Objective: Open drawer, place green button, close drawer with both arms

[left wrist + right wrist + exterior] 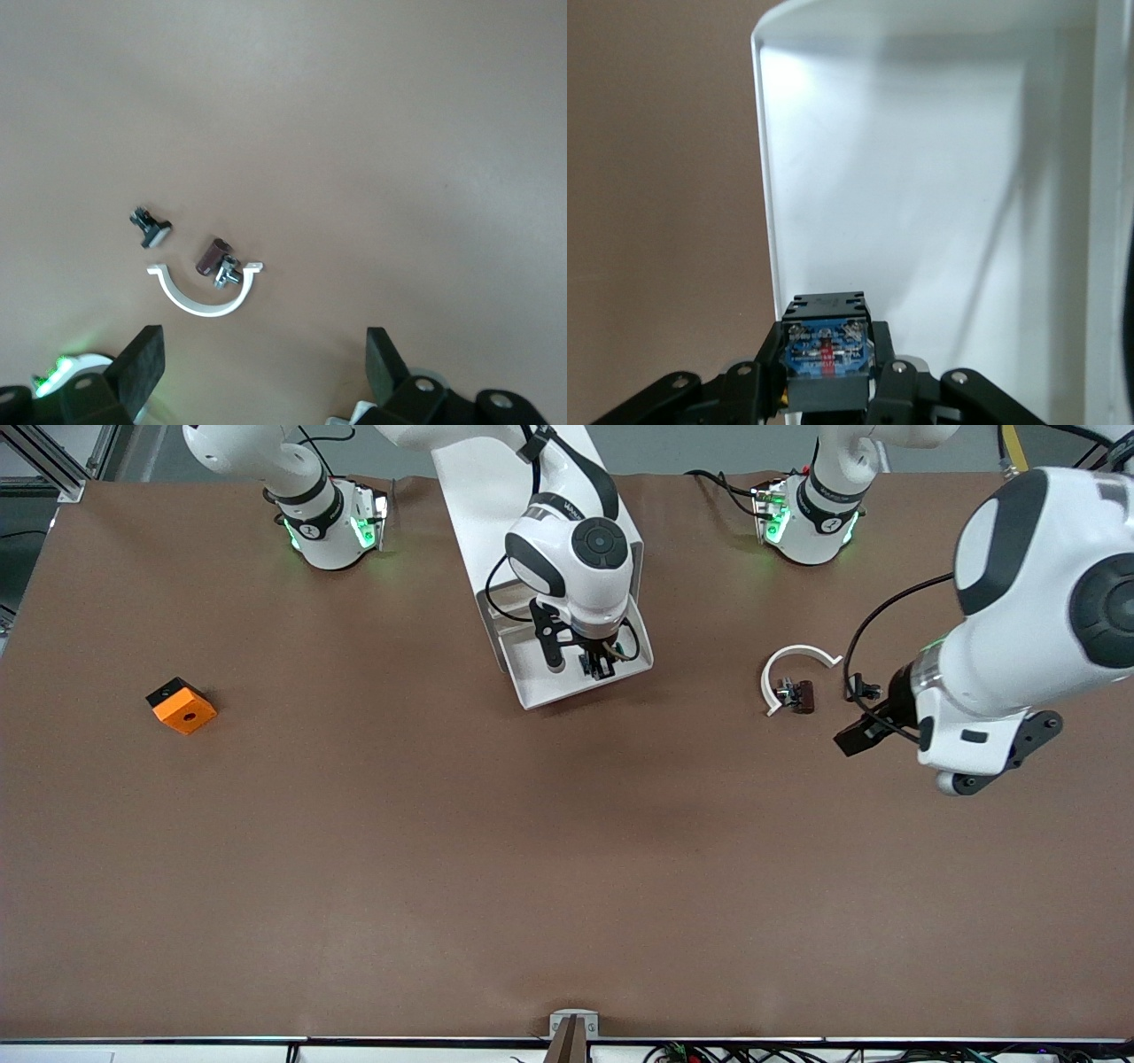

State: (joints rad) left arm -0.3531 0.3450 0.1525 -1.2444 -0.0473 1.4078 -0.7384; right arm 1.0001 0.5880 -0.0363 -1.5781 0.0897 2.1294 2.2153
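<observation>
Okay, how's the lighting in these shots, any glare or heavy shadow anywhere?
Front view: even light, soft shadow beside the orange cube. Right wrist view: the drawer floor glares bright white near its rim, with thin shadow streaks; the button in the right gripper stays readable. Left wrist view: flat, slightly washed out.

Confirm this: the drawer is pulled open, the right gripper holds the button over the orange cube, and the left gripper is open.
Wrong place. The right gripper holds the button over the open drawer, not the orange cube, as the right wrist view shows. The left gripper is indeed open.
</observation>
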